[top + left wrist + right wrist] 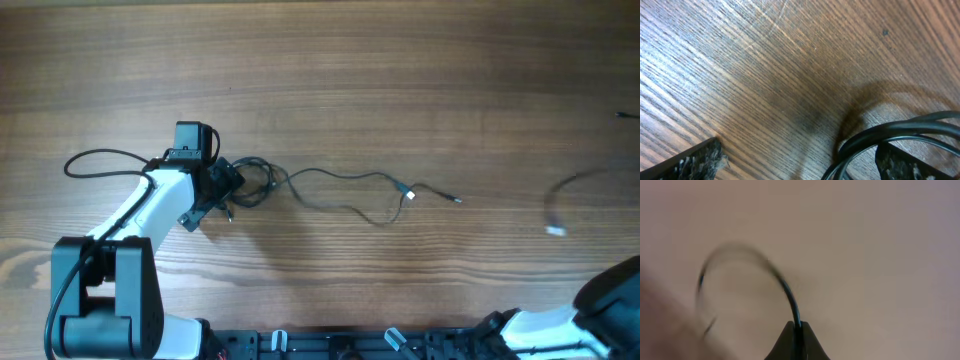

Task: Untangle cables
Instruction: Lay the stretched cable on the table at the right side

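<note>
At left gripper point(222, 196), knotted cables point(258, 184).

It looks like a robotics lab bench: a wood-grain table point(400, 70), one white-and-black robot arm point(140, 215) mounted at 7 o'clock, a second arm point(600, 305) at 5 o'clock

Brown wood-grain table point(420, 80) fills view; soft, even light.

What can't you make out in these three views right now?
Right gripper: overhead, cut off by the lower-right edge.
Held cable: right wrist, blurred; its far end is unreadable.
Cable bundle: overhead, too small to trace the crossings; the left gripper covers its left part.
Left wrist: frame's bottom edge cuts off the fingers.
</note>
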Action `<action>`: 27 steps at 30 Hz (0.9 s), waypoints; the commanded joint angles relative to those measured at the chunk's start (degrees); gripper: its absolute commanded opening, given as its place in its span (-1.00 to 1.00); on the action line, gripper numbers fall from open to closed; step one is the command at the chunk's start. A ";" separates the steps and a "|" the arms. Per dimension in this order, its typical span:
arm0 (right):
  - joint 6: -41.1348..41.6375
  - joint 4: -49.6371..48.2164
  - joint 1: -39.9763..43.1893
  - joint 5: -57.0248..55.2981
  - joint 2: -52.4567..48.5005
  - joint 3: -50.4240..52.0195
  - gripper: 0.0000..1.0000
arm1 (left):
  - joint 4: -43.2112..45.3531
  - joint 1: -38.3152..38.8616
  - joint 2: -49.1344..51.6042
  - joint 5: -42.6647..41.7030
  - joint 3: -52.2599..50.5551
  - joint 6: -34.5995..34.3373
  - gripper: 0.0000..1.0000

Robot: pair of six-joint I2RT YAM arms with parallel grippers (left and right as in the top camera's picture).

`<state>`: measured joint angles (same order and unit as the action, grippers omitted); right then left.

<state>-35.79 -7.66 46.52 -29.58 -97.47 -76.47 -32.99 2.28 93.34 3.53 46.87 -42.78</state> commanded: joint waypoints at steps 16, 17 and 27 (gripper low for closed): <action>22.27 28.57 1.03 39.08 -11.87 -0.02 -0.91 | 0.61 -0.26 0.85 -1.99 -0.92 -1.01 1.00; 22.45 29.53 0.31 39.80 -11.87 -0.02 -0.91 | 0.61 -0.26 0.85 -1.99 -0.92 -1.01 1.00; 26.10 35.85 -5.27 36.83 -11.87 -0.02 -0.92 | 0.61 -0.26 0.85 -1.97 -0.92 -0.98 1.00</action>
<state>-9.74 26.89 42.41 6.42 -108.79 -76.34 -32.95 2.28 93.32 3.55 46.87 -42.81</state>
